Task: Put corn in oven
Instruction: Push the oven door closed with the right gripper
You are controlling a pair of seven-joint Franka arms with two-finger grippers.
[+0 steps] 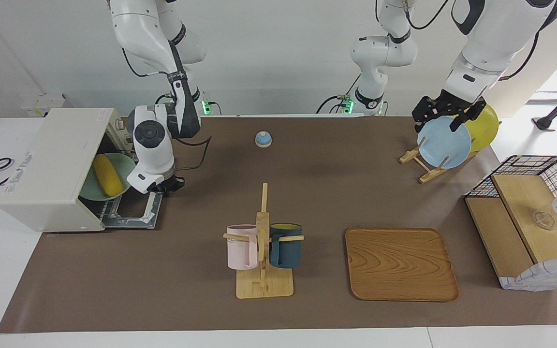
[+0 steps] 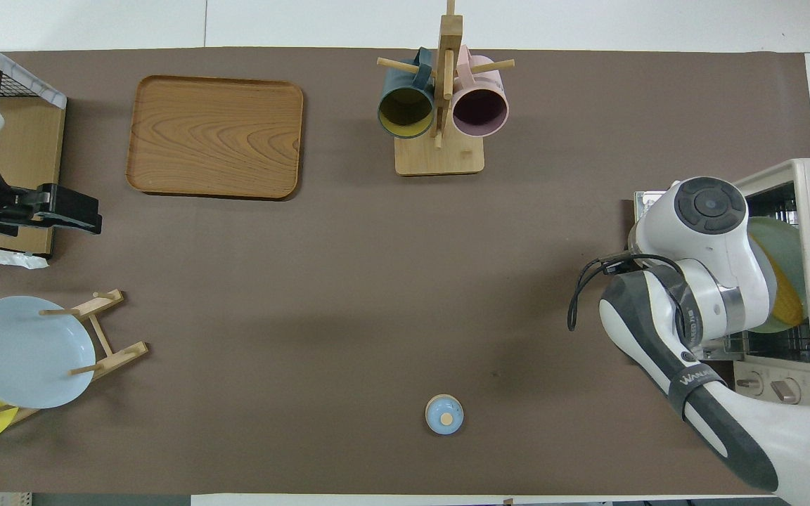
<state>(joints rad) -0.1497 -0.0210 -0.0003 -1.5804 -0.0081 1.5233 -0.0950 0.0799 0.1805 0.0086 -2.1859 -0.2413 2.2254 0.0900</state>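
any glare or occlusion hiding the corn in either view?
Facing view: even lighting, no glare; the corn shows clearly on a green plate inside the oven, beside the right tool. Overhead view: the right arm covers most of the oven opening, leaving a thin yellow sliver of corn.
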